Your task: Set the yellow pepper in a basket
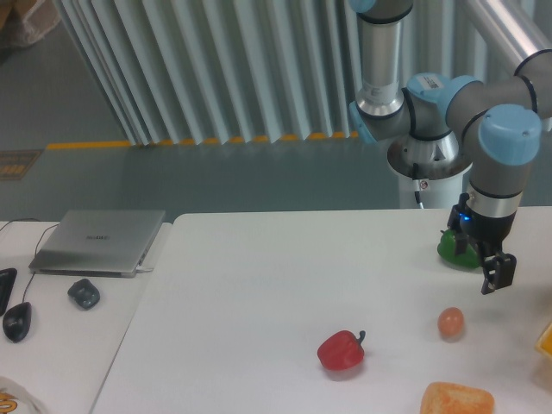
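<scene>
Only a yellow sliver of the yellow pepper (547, 340) shows, cut off by the right edge of the frame, low on the white table (259, 293). No basket is in view. My gripper (483, 261) hangs well above the table at the right, directly in front of the green pepper (450, 247) and partly covering it. Its dark fingers (498, 271) look spread apart, with nothing between them. The gripper is up and to the left of the yellow sliver, well apart from it.
A red pepper (341, 350) with a dark stem lies front centre. A small orange-brown ball (450, 322) sits right of it, and an orange rough-textured object (457, 400) at the bottom edge. On the left side table are a laptop (99, 241), a mouse (16, 320) and a dark lump (84, 293).
</scene>
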Controlling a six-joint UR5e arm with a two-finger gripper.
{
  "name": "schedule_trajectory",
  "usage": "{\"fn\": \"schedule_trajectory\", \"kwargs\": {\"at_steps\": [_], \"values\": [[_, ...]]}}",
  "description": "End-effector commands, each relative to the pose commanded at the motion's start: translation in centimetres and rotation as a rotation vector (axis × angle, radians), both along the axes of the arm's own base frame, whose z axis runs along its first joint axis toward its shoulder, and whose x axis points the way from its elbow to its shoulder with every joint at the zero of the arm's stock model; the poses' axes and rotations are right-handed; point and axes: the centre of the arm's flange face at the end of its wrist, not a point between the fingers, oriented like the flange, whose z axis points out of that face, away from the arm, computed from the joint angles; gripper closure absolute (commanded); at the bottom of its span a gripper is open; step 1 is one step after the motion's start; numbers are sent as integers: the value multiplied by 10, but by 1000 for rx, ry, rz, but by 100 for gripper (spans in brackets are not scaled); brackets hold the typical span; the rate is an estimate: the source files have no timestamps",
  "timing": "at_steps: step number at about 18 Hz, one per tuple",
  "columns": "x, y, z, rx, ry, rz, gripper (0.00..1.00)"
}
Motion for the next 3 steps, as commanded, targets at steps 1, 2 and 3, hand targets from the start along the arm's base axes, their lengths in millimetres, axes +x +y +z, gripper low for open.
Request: {"fn": "schedule_trajectory", "kwargs": {"at_steps": [1, 2, 3], "values": [[0, 0, 2, 6, 7, 0, 0], [-1, 1, 3, 12, 14, 2, 0], [-1, 1, 4, 14, 17, 2, 0]]}}
